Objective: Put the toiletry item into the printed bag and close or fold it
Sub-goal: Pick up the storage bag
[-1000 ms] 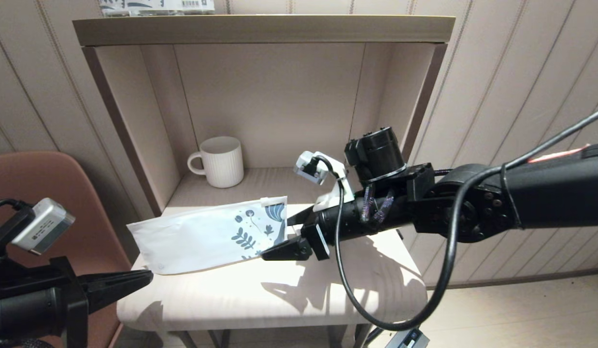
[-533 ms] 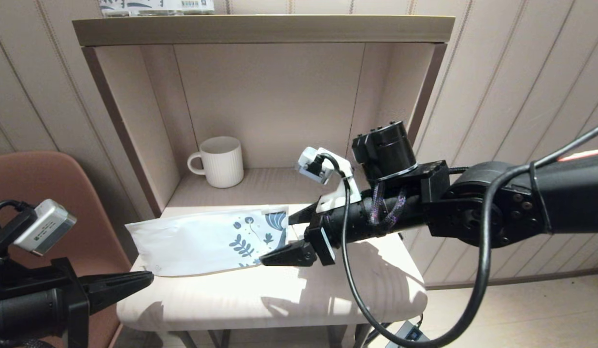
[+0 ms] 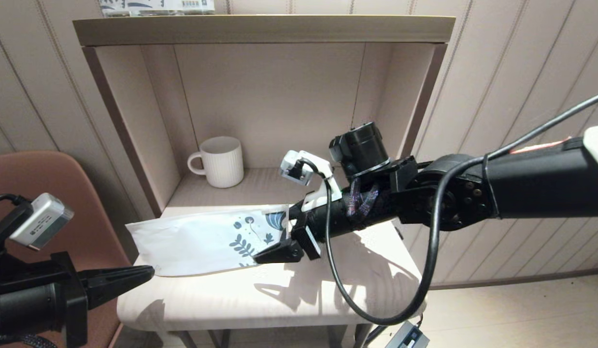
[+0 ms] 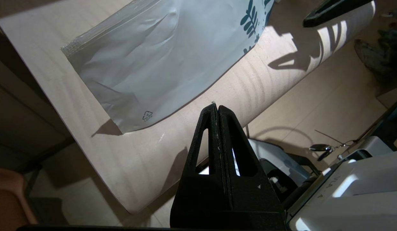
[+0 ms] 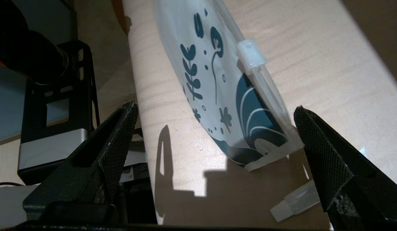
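Head view: printed bag point(image 3: 207, 238) lies flat on the counter point(image 3: 279, 295), long axis running left-right, leaf-print end toward the robot's right. Right tool point(image 3: 279, 239) sits at that printed end, jaws wide apart. In the right wrist view the printed bag point(image 5: 230, 96) has its end edge between the two fingers, slider clip point(image 5: 249, 56) on the zip track along the far long side. A small translucent white piece point(image 5: 294, 203) lies on the counter just beside the bag's end corner, near one finger; whether this is the toiletry item I cannot tell.

Left tool point(image 3: 120, 280) hangs off the counter's front-left edge, near the bag's plain end, jaws pressed together on nothing visible (left wrist view point(image 4: 216, 107)).

Judgement: right arm is the nearer to the printed end; any grasp there closes across the bag's short width.
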Tool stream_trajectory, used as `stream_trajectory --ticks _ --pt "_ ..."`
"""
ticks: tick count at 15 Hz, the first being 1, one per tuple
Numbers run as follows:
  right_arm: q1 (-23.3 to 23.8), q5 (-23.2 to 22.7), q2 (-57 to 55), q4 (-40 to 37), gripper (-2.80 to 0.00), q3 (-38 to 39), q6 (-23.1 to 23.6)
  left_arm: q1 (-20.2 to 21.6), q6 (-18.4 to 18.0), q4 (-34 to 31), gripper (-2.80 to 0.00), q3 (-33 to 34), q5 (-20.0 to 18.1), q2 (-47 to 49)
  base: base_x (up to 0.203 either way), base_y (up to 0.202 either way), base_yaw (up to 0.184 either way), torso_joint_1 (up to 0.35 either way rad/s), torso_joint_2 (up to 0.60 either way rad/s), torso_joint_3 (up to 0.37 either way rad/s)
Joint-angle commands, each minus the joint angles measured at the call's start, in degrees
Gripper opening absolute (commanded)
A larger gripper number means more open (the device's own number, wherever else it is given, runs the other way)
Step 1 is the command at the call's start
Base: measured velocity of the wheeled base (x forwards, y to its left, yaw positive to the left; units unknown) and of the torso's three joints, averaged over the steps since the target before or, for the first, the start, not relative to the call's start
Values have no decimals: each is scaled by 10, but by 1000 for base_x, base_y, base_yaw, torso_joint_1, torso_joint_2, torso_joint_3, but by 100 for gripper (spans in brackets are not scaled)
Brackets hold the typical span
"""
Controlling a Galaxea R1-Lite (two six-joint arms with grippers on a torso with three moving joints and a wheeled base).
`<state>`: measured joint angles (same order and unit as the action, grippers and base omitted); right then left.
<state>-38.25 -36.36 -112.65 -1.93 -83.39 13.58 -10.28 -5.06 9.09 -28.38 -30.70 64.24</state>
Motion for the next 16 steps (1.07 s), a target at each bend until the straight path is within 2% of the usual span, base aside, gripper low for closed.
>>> stream_trajectory --ticks 1,4,5,13,16 --pt "-1 -3 -12 1 0 -5 1 0 0 1 -280 3 -2 1 0 0 0 0 0 0" --pt "-4 -3 -17 0 0 -15 0 1 0 0 -280 4 -2 -1 0 0 0 0 0 0" --pt "-5 -2 -17 0 -280 -18 0 0 0 0 -280 5 -2 -2 0 0 0 0 0 0" --pt "-23 -2 -12 -2 -280 -18 0 0 0 0 -280 8 -3 -3 0 0 0 0 0 0" --pt "-21 -2 -8 -2 -280 -11 -1 0 1 0 -280 0 -29 -6 0 0 0 0 0 0"
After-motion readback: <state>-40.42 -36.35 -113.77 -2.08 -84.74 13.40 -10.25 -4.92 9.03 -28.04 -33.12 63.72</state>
